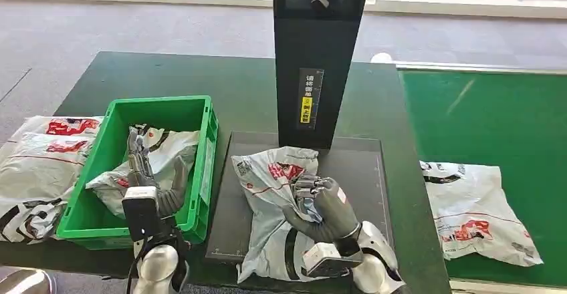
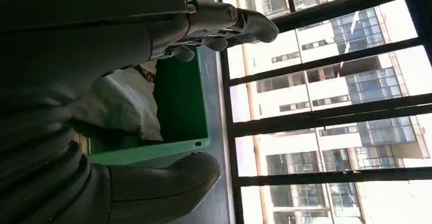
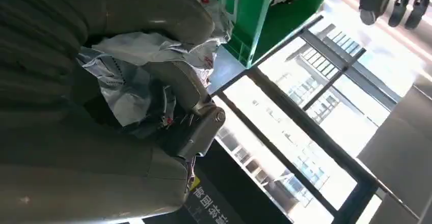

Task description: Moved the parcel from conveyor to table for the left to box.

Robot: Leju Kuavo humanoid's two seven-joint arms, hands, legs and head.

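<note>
Green crate point(image 1: 200, 148) is my landmark here. Head view first: I count five plastic mailer parcels. One parcel in the crate point(image 1: 167, 154), a pile on the table edge left of the crate point(image 1: 40, 164), one far right on the green conveyor belt point(image 1: 478, 207), and the task parcel point(image 1: 271, 200) just right of the crate on a dark platform point(image 1: 364, 167) below a black post point(image 1: 317, 53). Right hand point(image 1: 325, 207) is clamped on that parcel, bunching the plastic. Left hand point(image 1: 140, 157) hovers inside the crate over its parcel, fingers straight and apart, holding nothing. Bare platform lies right of the gripped parcel.

Left wrist view: left hand's fingers point(image 2: 229, 23) stretched out over the crate's wall point(image 2: 153, 150), white parcel point(image 2: 122, 102) below.

Right wrist view: thumb and fingers point(image 3: 178, 84) wrapped around crumpled parcel plastic point(image 3: 132, 89), crate corner point(image 3: 252, 15) just beside.
</note>
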